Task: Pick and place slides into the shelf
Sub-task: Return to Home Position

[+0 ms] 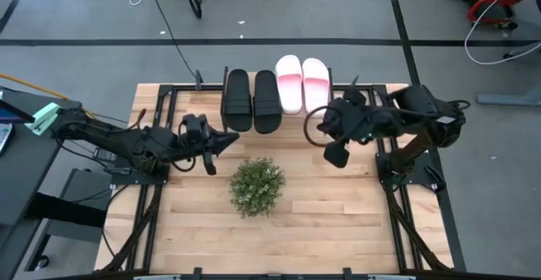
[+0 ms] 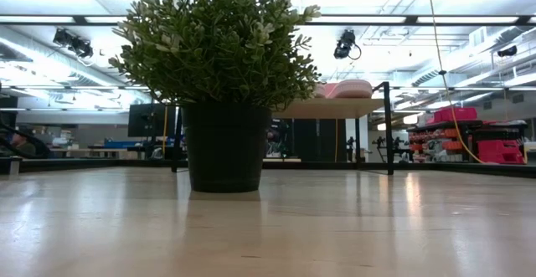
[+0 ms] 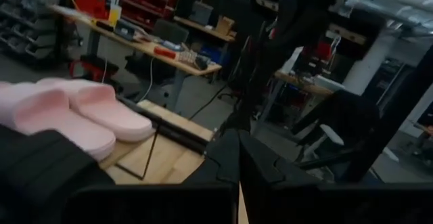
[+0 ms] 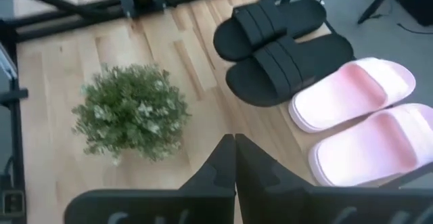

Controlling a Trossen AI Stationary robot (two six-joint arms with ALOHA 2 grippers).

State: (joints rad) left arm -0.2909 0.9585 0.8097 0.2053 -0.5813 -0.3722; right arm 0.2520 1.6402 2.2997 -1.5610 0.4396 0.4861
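Observation:
Two black slides [image 1: 252, 101] and two pink-and-white slides [image 1: 302, 84] lie side by side on their soles at the table's far edge. In the low view the pink pair [image 2: 345, 89] sits on the shelf [image 2: 335, 107], a light board on thin black legs. My left gripper [image 1: 226, 140] is shut and hovers near the black slides' near ends, touching nothing. My right gripper [image 1: 335, 149] is shut too and hangs in the air near the pink pair [image 4: 362, 119]. The right wrist view also shows the black pair [image 4: 281, 45].
A potted green plant [image 1: 256, 187] stands mid-table between the arms and fills the low view [image 2: 218, 68]. Black metal frame rails run along the table's left and right sides [image 1: 144, 221]. Bare wood lies on the near half of the table [image 1: 321, 221].

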